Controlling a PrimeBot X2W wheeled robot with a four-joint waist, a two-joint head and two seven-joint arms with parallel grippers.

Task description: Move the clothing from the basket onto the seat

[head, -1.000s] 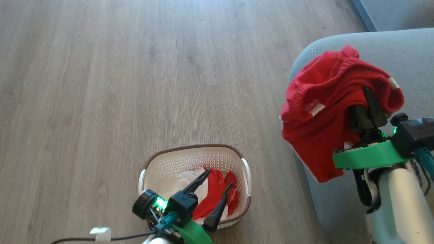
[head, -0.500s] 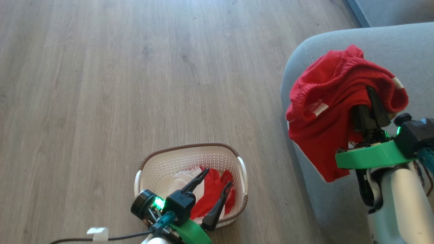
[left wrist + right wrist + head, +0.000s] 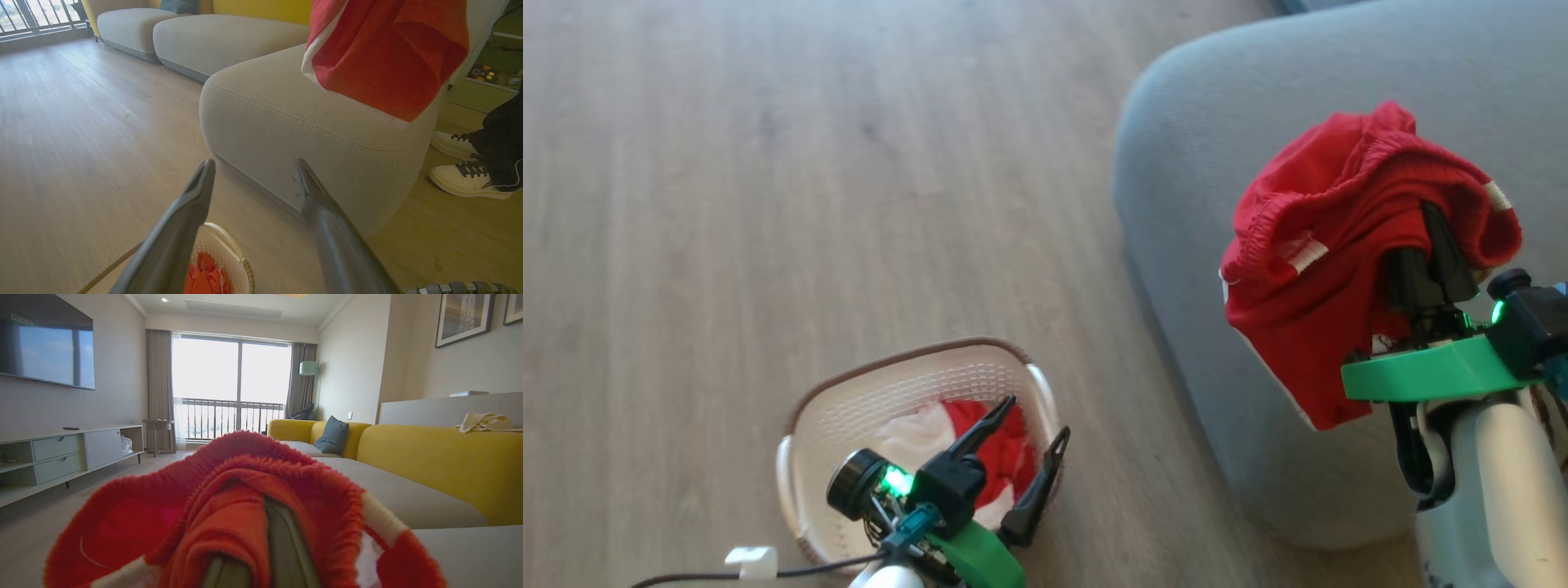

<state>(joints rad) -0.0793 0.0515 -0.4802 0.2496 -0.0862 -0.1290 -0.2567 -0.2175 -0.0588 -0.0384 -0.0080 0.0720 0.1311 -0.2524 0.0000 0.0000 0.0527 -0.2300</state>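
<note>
Red garment hangs bunched in the right gripper, which is clenched on it, above the seat edge. Second garment lies in the basket on the floor; left gripper hovers above it, jaws wide, empty. Step: carrying one piece over. Next: reach further over the cushion, lower, let go. Left wrist view adds a person's shoes beside the seat; right wrist view, a yellow backrest
</note>
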